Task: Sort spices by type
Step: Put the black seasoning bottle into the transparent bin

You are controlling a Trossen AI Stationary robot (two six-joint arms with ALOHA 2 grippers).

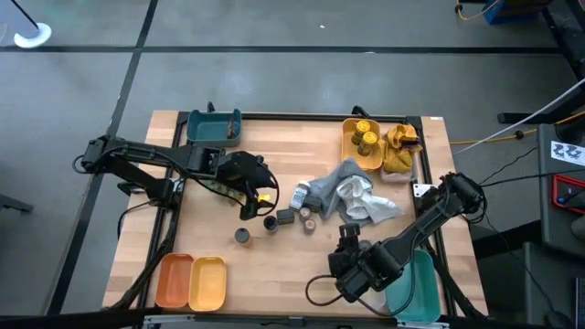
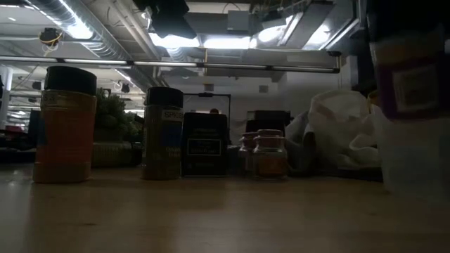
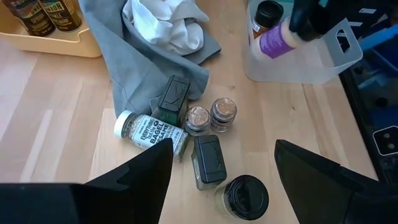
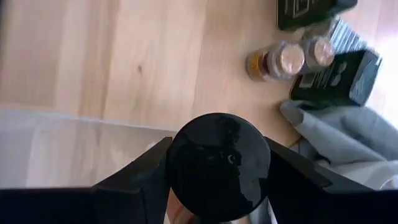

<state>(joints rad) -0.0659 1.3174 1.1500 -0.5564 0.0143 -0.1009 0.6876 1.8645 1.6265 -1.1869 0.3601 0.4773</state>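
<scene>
Black-lidded spice jar (image 4: pixel 219 165) clamped between right gripper (image 4: pixel 217 180) fingers.

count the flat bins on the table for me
6: blue bin at the far left corner, yellow bin far right, orange bin and yellow bin near left, teal bin and clear bin near right.

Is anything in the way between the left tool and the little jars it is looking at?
Nothing visible blocks it. The left tool is open above the black-lidded jar and the dark tin. The grey cloth lies beyond them, touching the farther tin and the white-capped jar.
</scene>
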